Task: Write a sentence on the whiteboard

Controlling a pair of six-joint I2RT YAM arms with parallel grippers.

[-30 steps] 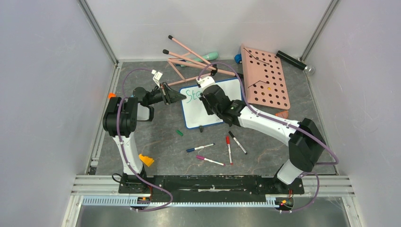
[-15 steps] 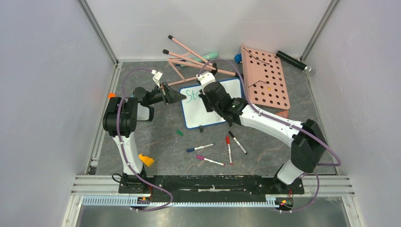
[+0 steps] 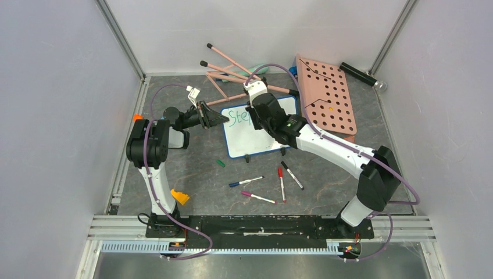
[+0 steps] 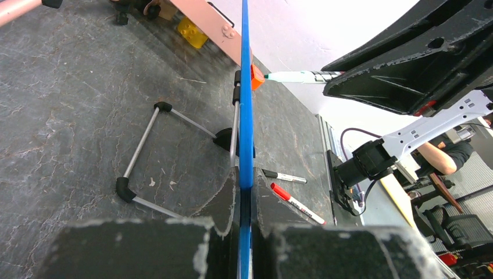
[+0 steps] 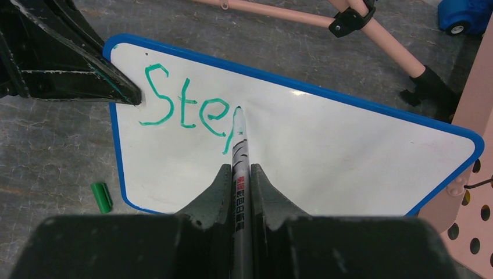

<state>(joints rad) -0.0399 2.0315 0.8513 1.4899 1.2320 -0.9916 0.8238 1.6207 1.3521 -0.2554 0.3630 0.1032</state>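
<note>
bright even light, sharp, wrist-cam edges blurry

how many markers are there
5: blue marker, pink marker, red marker and black marker loose on the table near the whiteboard; green marker in the right gripper, tip on the whiteboard. More may be hidden.

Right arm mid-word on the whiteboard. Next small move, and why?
Probably curl the marker tip rightward and back to the stem to close the p's bowl: the green writing reads "Ste" plus a bare stem, tip at its top. Left jaws clamp the whiteboard edge, so it should hold.
</note>
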